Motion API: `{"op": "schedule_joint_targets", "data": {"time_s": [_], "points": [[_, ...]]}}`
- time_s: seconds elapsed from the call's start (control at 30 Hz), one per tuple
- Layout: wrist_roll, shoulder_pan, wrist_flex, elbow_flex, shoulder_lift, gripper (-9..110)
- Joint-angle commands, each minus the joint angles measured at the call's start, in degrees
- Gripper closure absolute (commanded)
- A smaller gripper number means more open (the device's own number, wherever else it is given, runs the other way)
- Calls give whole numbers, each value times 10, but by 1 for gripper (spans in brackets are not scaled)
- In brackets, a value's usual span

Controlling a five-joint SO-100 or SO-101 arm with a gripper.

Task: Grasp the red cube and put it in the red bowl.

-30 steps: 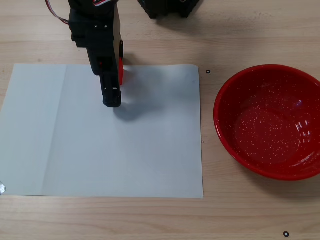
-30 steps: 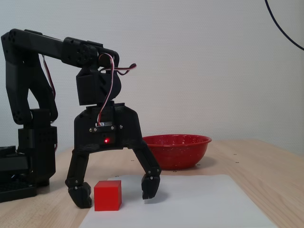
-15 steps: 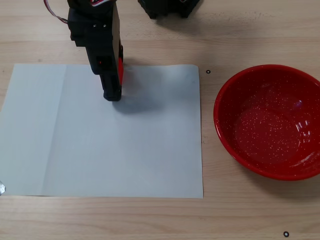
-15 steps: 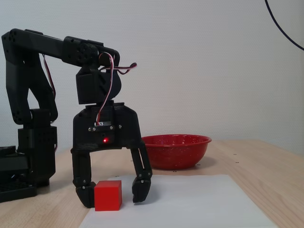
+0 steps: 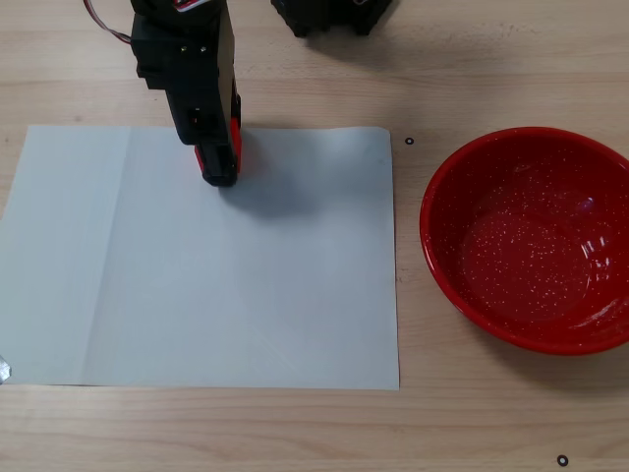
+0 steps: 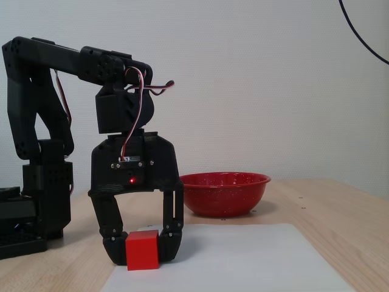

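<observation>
The red cube [image 6: 142,249] rests on the white paper [image 6: 243,261] near the paper's far edge. My gripper [image 6: 142,255] is shut on it, with one black finger [image 6: 114,243] pressed to its left face and the other to its right face. In the fixed view from above, the gripper [image 5: 222,149] hides most of the cube [image 5: 237,143], which shows only as a red sliver beside the arm. The red bowl [image 5: 531,236] stands on the wooden table to the right of the paper, well apart from the gripper; in the side-on fixed view the bowl [image 6: 226,193] sits behind the arm.
The white paper [image 5: 246,285] covers the table's left and middle. The arm's black base [image 6: 33,207] stands at the left in the side-on view, and at the table's far edge in the view from above. Small black marks [image 5: 409,141] dot the wood.
The fingers have swung together from wide open and now clamp both sides of the cube. The cube has shifted slightly right on the paper. The bowl has not moved.
</observation>
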Motion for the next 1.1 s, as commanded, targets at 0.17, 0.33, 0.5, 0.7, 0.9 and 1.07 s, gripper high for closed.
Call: {"op": "schedule_joint_targets", "data": {"time_s": [0.17, 0.33, 0.5, 0.7, 0.9, 1.07], "points": [[-6, -11, 28, -72, 47, 101], [-16, -6, 91, -120, 54, 101], [-33, 8, 171, -185, 64, 101], [-53, 39, 236, -225, 88, 101], [-79, 89, 265, -252, 104, 101], [-125, 179, 298, -305, 114, 101]]}}
